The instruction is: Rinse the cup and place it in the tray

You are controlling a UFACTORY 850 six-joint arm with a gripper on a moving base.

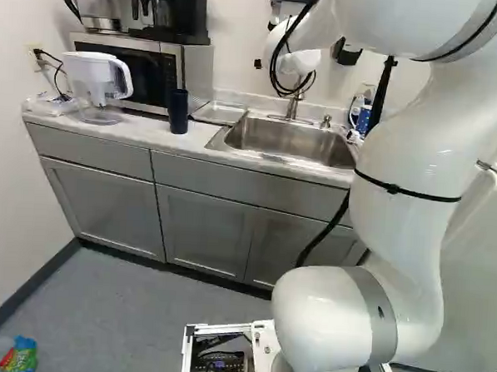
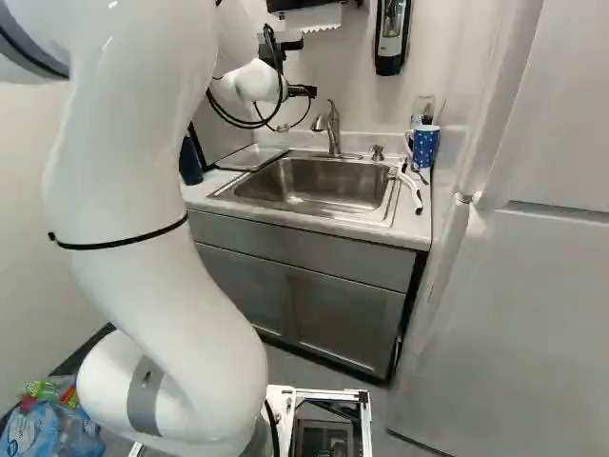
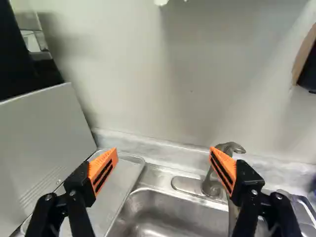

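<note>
My gripper [image 2: 303, 91] shows only partly in the right base view, above the sink by the back wall. In the wrist view the gripper [image 3: 164, 160] stands wide open, its orange pads far apart with nothing gripped. A dark blue cup [image 1: 178, 111] stands upright on the counter in front of the microwave. A blue cup with white dots [image 2: 425, 145] is at the sink's other side. The flat metal tray [image 3: 116, 190] lies between microwave and sink, beyond one finger. The faucet [image 3: 212, 185] rises behind the sink [image 1: 288, 142], close to the other finger's line.
The microwave [image 1: 186, 66] carries a coffee maker and kettle. A white water pitcher [image 1: 92, 78] stands on the counter before it. A black dispenser [image 2: 392, 36] hangs on the wall. White-handled utensils [image 2: 411, 186] lie beside the sink. A tall white door panel [image 2: 533, 314] stands at the right.
</note>
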